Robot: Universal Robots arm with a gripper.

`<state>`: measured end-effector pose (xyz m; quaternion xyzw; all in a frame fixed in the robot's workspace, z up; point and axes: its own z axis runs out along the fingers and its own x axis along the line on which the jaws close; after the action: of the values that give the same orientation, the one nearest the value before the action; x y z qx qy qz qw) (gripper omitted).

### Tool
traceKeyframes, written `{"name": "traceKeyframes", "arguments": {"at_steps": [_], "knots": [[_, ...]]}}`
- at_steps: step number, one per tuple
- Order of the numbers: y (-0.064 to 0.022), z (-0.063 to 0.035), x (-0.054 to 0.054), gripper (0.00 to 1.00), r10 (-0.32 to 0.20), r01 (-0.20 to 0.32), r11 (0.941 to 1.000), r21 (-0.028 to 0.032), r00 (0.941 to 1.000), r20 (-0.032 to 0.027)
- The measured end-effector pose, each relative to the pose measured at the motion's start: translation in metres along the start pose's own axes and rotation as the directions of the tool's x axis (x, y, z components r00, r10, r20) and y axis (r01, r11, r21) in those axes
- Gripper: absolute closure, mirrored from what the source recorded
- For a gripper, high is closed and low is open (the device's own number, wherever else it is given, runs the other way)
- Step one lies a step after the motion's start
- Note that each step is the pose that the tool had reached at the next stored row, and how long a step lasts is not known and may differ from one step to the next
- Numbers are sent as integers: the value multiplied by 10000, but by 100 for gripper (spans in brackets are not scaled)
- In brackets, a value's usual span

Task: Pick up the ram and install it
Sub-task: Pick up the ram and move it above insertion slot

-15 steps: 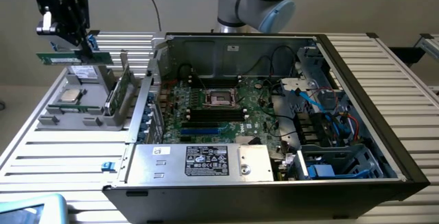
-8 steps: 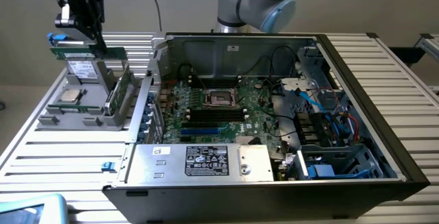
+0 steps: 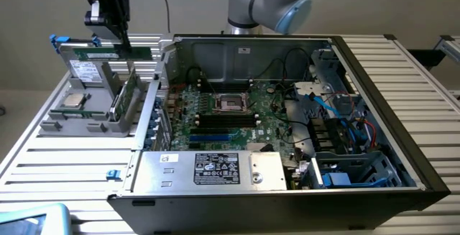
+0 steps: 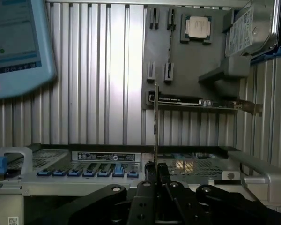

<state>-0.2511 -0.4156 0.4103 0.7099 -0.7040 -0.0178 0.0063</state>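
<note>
The claw sits in the upper left of the exterior view. Its two fingers are pinched narrow on one ram stick. The stick lies level, long edge down, over the back part of the gray holder. I cannot tell whether its lower edge is clear of the holder.

The holder stands on the ribbed table, just beside the left wall of the open computer case. Very little table shows between them. The case is open on top.

On the green board a bank of dark long slots lies mid-frame, with open air straight above it. Cables crowd the board's right side, and one silver power box closes the near edge.

The holder carries one processor chip, one silver drive and one upright card. One blue-cased screen lies at the lower left corner of the exterior view.
</note>
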Motion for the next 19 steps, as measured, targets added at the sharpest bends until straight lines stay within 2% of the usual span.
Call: {"name": "traceKeyframes", "arguments": {"at_steps": [19], "knots": [[-864, -9, 4, 86, -2, 2, 10000, -14, 10000, -3]]}}
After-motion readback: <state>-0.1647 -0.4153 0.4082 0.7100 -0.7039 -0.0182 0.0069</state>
